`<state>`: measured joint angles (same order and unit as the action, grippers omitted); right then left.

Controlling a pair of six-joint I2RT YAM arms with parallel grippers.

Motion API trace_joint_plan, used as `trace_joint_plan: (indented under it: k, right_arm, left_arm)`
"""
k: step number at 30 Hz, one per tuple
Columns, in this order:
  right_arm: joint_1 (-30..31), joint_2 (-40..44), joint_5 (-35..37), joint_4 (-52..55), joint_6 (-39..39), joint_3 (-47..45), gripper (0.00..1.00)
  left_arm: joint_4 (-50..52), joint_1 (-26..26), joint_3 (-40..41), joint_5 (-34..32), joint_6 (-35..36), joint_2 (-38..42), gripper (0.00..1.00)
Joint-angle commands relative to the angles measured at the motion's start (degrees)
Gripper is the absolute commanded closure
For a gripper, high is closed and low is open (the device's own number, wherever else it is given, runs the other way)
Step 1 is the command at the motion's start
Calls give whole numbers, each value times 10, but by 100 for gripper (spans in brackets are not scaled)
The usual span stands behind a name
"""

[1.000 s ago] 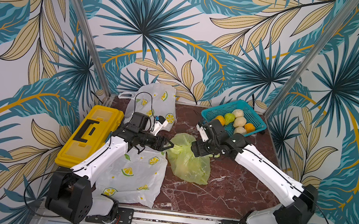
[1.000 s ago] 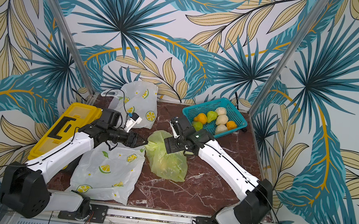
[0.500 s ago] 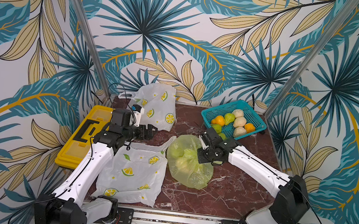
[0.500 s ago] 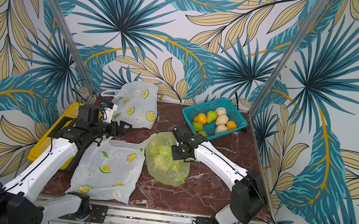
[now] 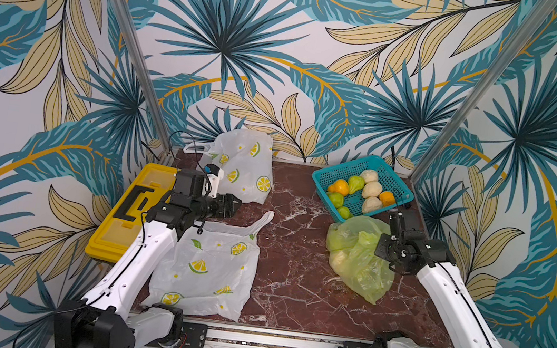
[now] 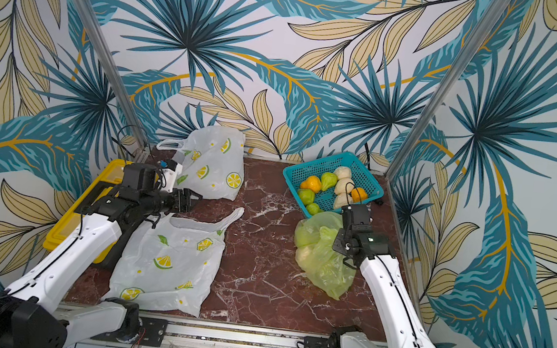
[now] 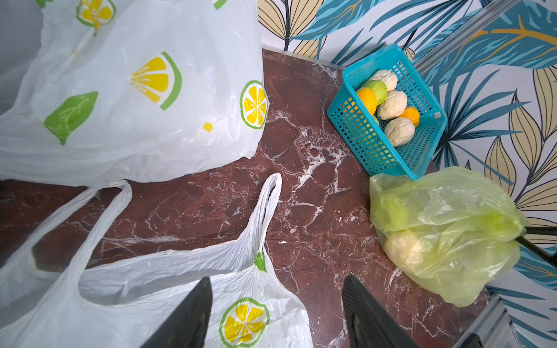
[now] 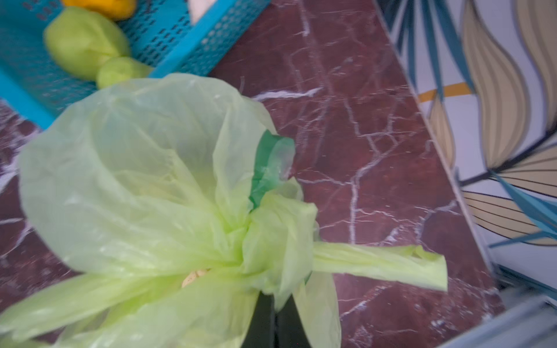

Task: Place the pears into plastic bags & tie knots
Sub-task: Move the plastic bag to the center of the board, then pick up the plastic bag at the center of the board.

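Note:
A light green plastic bag [image 5: 357, 253] [image 6: 321, 256] [image 7: 446, 229] lies at the right beside the basket, with pears showing through it. Its handles are gathered into a knot [image 8: 277, 238]. My right gripper [image 8: 275, 301] [image 5: 380, 247] [image 6: 337, 241] is shut on the green plastic just under that knot. Several loose pears [image 5: 372, 190] [image 6: 344, 186] [image 7: 391, 105] sit in the teal basket. One white lemon-print bag [image 5: 207, 267] [image 6: 168, 262] [image 7: 135, 310] lies flat, handles spread. My left gripper [image 7: 277, 280] [image 5: 233, 207] [image 6: 194, 198] hangs open above its handles, holding nothing.
A second white lemon-print bag [image 5: 245, 167] [image 6: 213, 163] [image 7: 135, 99] stands puffed at the back left. The teal mesh basket [image 5: 319, 180] [image 6: 289, 176] [image 7: 355, 129] is at the back right. A yellow toolbox [image 5: 118, 231] [image 6: 57, 231] lies along the table's left edge.
The green bag has gone from the table's middle to the right, beside the basket, with my right gripper on it. My left gripper let go and drew back to the left.

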<state>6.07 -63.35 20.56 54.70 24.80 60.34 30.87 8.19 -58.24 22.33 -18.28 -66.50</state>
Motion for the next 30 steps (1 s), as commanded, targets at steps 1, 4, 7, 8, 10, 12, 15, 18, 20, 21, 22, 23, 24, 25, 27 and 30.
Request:
trace_joint_plan:
  k: [1, 4, 7, 8, 10, 12, 15, 18, 20, 21, 22, 23, 24, 25, 27, 30]
  right_arm:
    - [-3, -7, 30, 28, -18, 38, 64]
    - [44, -25, 38, 48, -7, 97, 49]
    - [149, -64, 78, 49, 23, 141, 40]
    - [180, -82, 77, 43, 33, 151, 39]
    - [252, -137, 50, 2, 60, 166, 38]
    - [315, -199, 18, -40, 84, 187, 35]
    - [383, -295, -58, -132, 118, 221, 30]
    - [404, -382, -146, -221, 179, 238, 27]
    - [416, -423, -191, -277, 227, 231, 26]
    - [419, -440, -205, -303, 245, 228, 26]
    - [423, -456, -212, -316, 262, 228, 25]
    - [427, -470, -214, -323, 272, 230, 25]
    - [433, -486, -221, -328, 281, 234, 24]
    - [437, -502, -235, -335, 293, 237, 24]
    - [443, -527, -257, -356, 322, 238, 24]
    - [445, -553, -281, -399, 359, 231, 27]
  left_arm:
    - [32, 5, 7, -25, -3, -7, 31]
    - [43, 5, 10, -50, -1, -6, 31]
    - [45, 5, 7, -61, -2, -5, 31]
    - [45, 4, 6, -62, -4, -6, 31]
    - [47, 6, 0, -67, -8, -8, 30]
    - [51, 8, -7, -73, -9, -7, 30]
    - [53, 10, -9, -83, -7, -2, 30]
    - [56, 10, -10, -86, -3, -4, 30]
    - [59, 10, -11, -87, 2, -6, 30]
    - [61, 10, -12, -87, 5, -5, 30]
    - [62, 9, -11, -86, 7, -5, 30]
    - [62, 9, -10, -85, 8, -4, 30]
    - [62, 10, -10, -84, 9, -4, 30]
    - [62, 9, -10, -82, 10, -4, 30]
    - [62, 10, -9, -81, 8, -6, 30]
    - [62, 10, -8, -77, 8, -7, 30]
